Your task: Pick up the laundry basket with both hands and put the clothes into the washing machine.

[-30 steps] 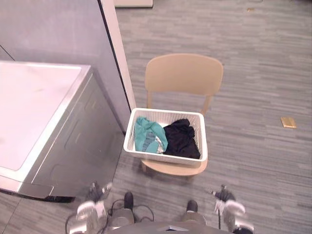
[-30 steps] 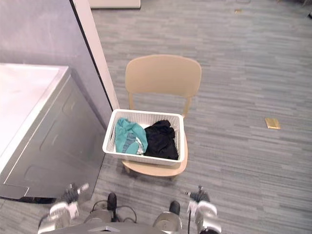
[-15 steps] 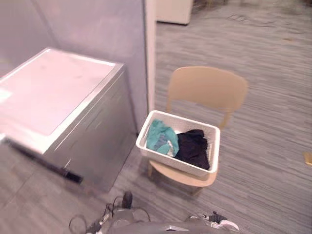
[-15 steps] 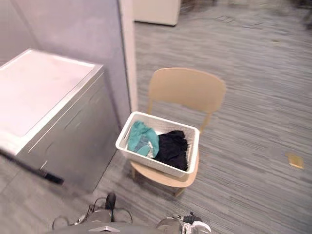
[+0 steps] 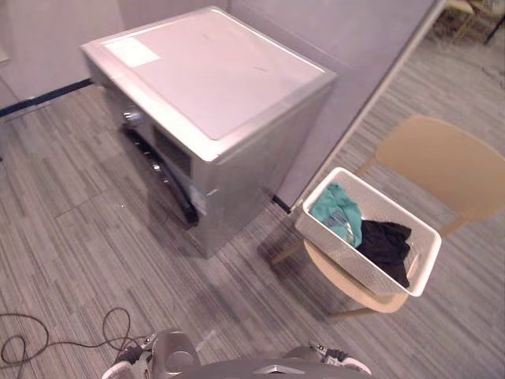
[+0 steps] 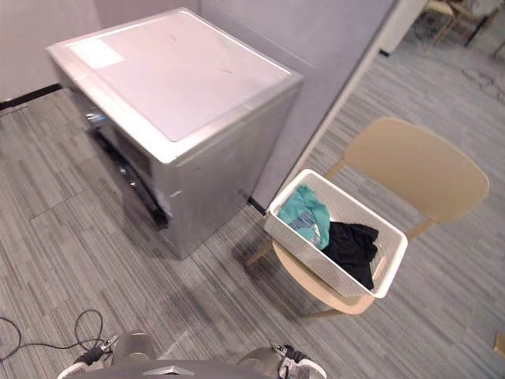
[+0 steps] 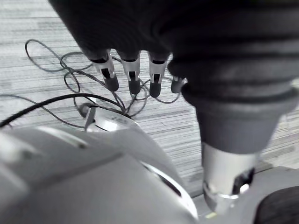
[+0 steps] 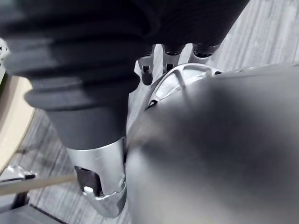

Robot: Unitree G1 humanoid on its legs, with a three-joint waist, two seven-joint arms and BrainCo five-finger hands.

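The left hand point(image 7: 132, 72) hung with straight, empty fingers in its wrist view. In the right wrist view, the right hand point(image 8: 146, 70) looked just as loose and held nothing. In the head views, the laundry basket point(image 5: 339, 254) sat on a chair point(image 5: 450, 162) beside the washing machine point(image 5: 213, 79), with the clothes point(image 5: 335, 207) inside. The robot would do best to face the basket squarely, then grip opposite rims evenly.

Grey striped floor point(image 5: 71, 237) under washing machine point(image 5: 213, 87) and tan chair point(image 5: 442, 166) bearing white laundry basket point(image 5: 347, 260).
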